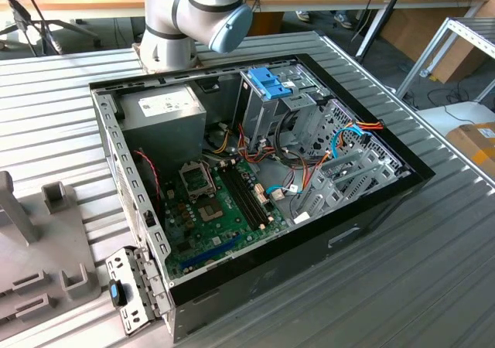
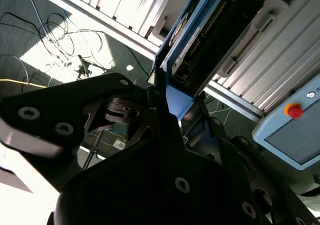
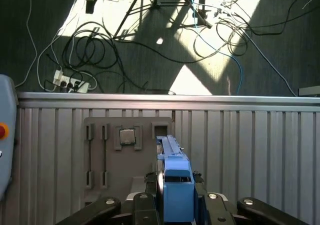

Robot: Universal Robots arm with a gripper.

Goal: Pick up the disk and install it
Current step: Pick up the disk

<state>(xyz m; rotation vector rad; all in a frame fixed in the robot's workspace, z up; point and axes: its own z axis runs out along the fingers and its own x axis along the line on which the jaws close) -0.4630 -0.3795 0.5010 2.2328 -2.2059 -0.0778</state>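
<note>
One dark, blue-railed disk (image 3: 177, 180) sits clamped in the claw (image 3: 176, 200).

No print can be made out; the white label (image 1: 164, 103) on the power supply (image 1: 179, 134) is illegible.

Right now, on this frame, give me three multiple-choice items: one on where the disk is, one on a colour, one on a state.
1. Where is the disk? A in the tool B on the floor C on a shelf
2. Its end tab is: A red B blue C green
3. The computer case is: A closed B open C upside down
A: the tool clamps it in the first wrist view. B: the tab shows blue. B: its circuit board lies exposed.
</note>
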